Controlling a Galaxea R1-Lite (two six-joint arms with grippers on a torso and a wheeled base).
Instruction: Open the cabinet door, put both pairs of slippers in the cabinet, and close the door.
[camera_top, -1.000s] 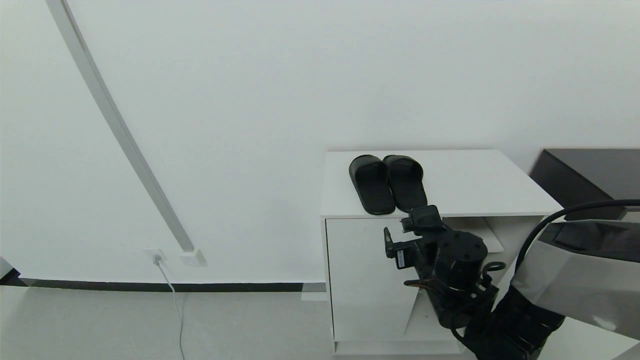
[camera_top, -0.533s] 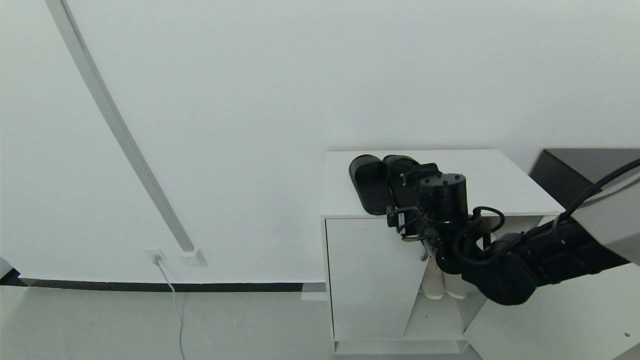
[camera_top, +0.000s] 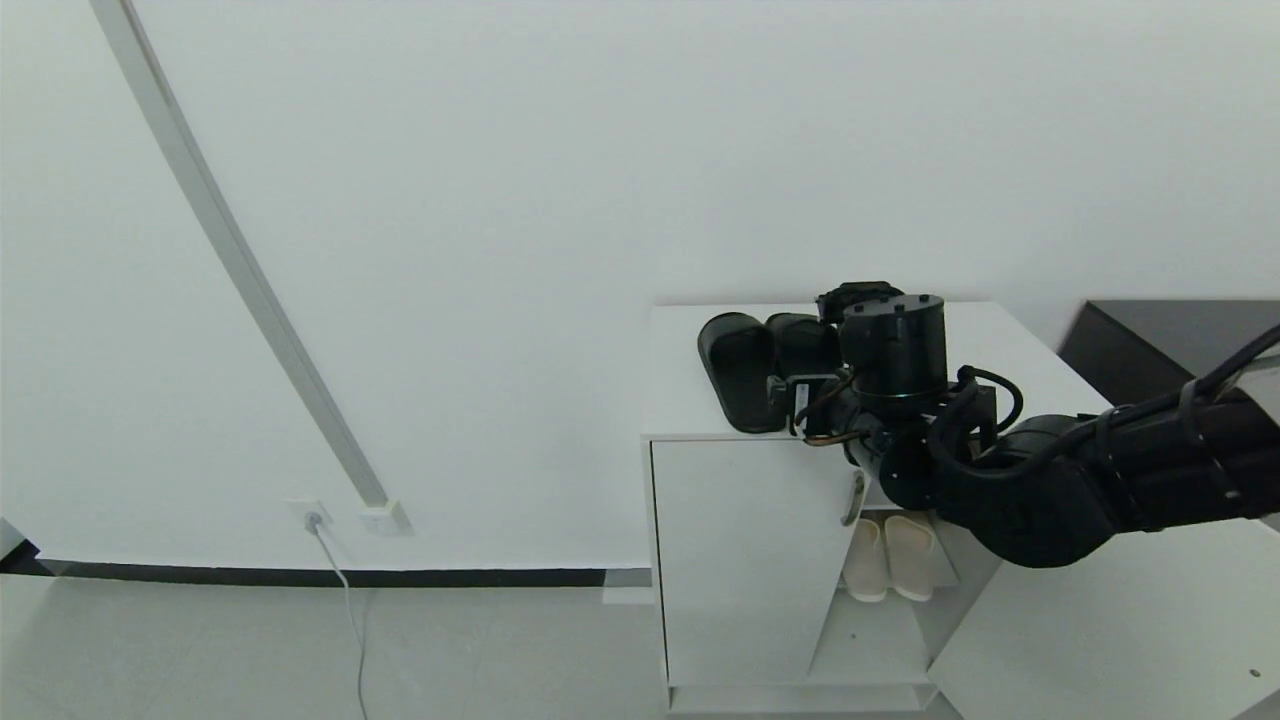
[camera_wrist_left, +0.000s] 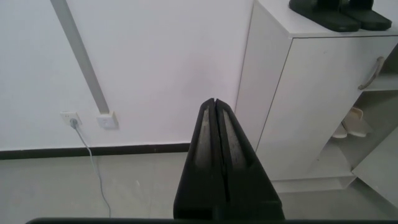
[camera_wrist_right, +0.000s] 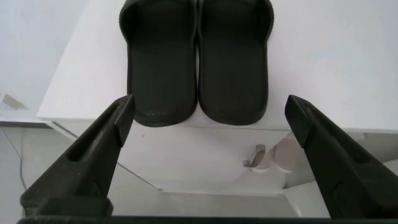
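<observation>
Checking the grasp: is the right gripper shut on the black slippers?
No, the right gripper is wide open, its fingers spread wider than the black slippers on the cabinet.

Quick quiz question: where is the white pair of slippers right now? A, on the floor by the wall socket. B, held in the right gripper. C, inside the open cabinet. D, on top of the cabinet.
C: the white slippers sit side by side inside the open cabinet, while the black slippers lie on its top.
</observation>
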